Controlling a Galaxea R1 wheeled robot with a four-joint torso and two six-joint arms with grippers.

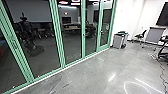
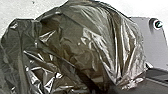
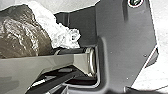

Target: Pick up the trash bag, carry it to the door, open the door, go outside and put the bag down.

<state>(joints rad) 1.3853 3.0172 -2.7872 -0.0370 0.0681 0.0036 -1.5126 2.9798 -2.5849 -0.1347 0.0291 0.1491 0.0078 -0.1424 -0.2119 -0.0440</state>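
Observation:
The dark, shiny trash bag looms large in the left wrist view, its folds drawn together near the lower right. In the right wrist view the same brownish bag lies beyond the robot's own bar, with a whitish crumpled plastic part beside it. How either gripper stands, and whether one holds the bag, I cannot tell. A green-framed glass door stands in the head view at the far end of the glass wall.
Green-framed glass panels run along the left, with a reflected or seen-through robot-like shape. A grey bin stands past the door. Chairs, a desk and floor cables are at the right.

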